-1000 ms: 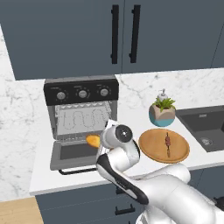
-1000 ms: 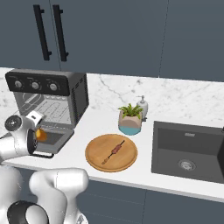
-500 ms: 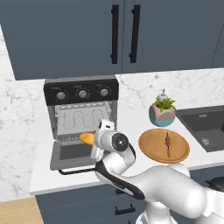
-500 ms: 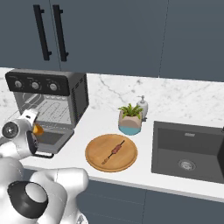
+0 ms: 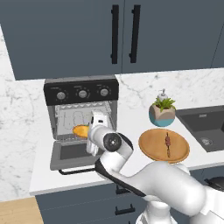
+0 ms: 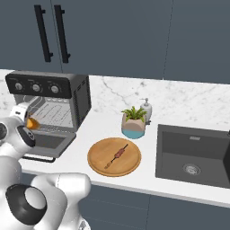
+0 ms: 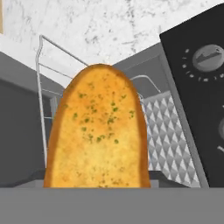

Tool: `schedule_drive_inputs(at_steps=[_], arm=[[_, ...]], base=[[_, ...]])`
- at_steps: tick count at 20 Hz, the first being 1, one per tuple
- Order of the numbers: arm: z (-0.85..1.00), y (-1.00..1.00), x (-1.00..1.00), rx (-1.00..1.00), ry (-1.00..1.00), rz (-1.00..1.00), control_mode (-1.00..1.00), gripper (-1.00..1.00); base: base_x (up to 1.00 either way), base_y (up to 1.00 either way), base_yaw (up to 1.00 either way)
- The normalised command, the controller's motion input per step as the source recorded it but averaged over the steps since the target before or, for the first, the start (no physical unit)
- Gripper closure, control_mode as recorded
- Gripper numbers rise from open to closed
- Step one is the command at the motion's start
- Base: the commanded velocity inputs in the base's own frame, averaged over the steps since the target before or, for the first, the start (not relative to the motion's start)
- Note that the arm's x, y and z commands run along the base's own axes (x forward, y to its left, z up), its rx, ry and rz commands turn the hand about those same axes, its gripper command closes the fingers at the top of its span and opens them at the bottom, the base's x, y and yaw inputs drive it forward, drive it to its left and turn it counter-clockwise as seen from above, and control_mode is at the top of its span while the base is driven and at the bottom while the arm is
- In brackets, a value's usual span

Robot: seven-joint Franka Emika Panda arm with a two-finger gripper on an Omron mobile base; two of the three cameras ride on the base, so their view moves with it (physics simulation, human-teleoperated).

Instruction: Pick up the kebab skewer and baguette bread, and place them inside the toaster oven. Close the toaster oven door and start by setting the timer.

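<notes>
Baguette bread [image 7: 98,131], a stubby golden-orange loaf flecked with herbs, rides clamped in the hand [image 5: 94,131] of the white arm at the mouth of the boxy grey metal toaster oven [image 5: 83,116], its far end poking past the hand toward the wire racks. Directly beneath the hand lies the grey drop-down toaster oven door [image 5: 74,153], folded flat onto the white marble surface [image 6: 85,134]. Well off to the hand's right, the kebab skewer [image 6: 117,155], a thin stick threaded with dark red-brown meat, waits untouched on a round wooden plate [image 6: 101,164]. Beyond the plate stand a small green plant in a blue-and-tan pot [image 6: 134,123] and a white soap dispenser [image 6: 145,110], with a dark sink [image 6: 193,155] at the far right.

By this evidence the job is under halfway: the loaf is lifted but not yet set down inside, the skewer has not been fetched, the door is open and the timer knob is unturned.

Count: one loaf, one skewer, one plate, one oven with one door and three round silver knobs [image 5: 82,92], one plant, one dispenser, one sink.
</notes>
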Motion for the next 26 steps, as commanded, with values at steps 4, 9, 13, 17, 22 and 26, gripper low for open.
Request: schedule_drive_inputs(at_steps=[4, 9, 13, 17, 22, 26], arm=[[0.8, 0.12, -0.01, -0.2, 0.01, 0.0, -1.0, 1.0], [0.26, 0.0, 0.0, -0.19, 0.02, 0.0, -1.0, 1.0], [-0.03, -0.04, 0.0, -0.15, 0.0, 0.0, -1.0, 1.0], [-0.04, -0.04, 0.14, -0.08, 0.0, 0.0, -1.0, 1.0], [-0.04, -0.03, 0.42, 0.0, 0.14, -0.05, -1.0, 1.0], [-0.16, -0.05, 0.42, 0.0, 0.14, -0.05, -1.0, 1.0]], base=[[0.0, 0.0, 0.0], [0.0, 0.0, 0.0], [0.0, 0.0, 0.0], [0.0, 0.0, 0.0], [0.0, 0.0, 0.0], [0.0, 0.0, 0.0]])
